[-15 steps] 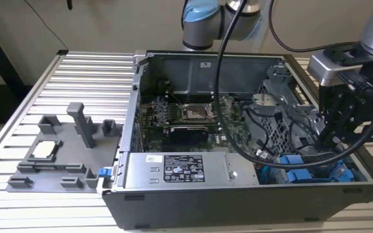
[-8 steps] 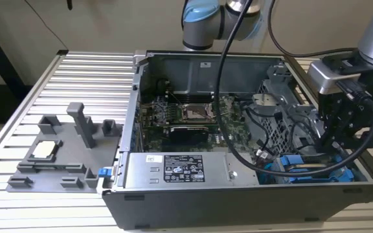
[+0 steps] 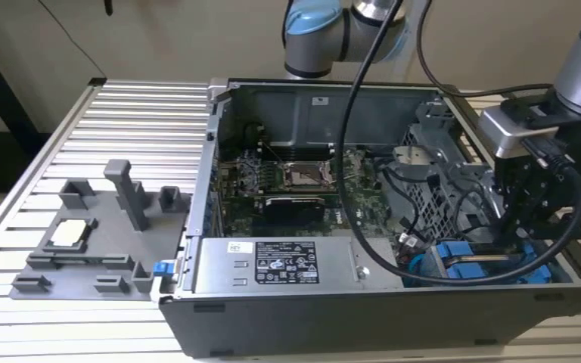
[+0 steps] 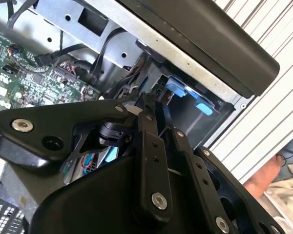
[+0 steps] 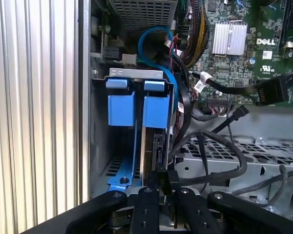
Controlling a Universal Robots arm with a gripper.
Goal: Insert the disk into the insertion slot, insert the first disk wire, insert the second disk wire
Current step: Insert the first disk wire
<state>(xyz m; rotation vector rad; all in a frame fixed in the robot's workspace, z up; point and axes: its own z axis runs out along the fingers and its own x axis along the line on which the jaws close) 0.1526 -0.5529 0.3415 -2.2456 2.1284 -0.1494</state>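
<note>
The disk [image 5: 154, 146] stands edge-on in the insertion slot [image 5: 136, 73] of the grey drive cage, its blue frame [image 5: 156, 111] beside a second blue frame [image 5: 121, 108] that has nothing in it. In the exterior view the blue frames [image 3: 472, 261] lie at the case's near corner on that view's right, under my gripper [image 3: 513, 227]. My gripper [image 5: 167, 179] sits at the disk's near edge with its fingertips [image 5: 160, 178] close together. A black disk wire [image 5: 200, 141] runs in between them. In the second wrist view the gripper [image 4: 154, 105] points into the same cage.
A labelled silver power-supply box [image 3: 270, 265] lies along the case's front. The motherboard [image 3: 290, 181] and loose black cables [image 5: 219, 156] fill the middle. A blue cable [image 5: 156, 36] loops above the cage. A grey fixture [image 3: 88, 242] sits on the slatted table. A person's hand [image 4: 268, 178] is outside the case.
</note>
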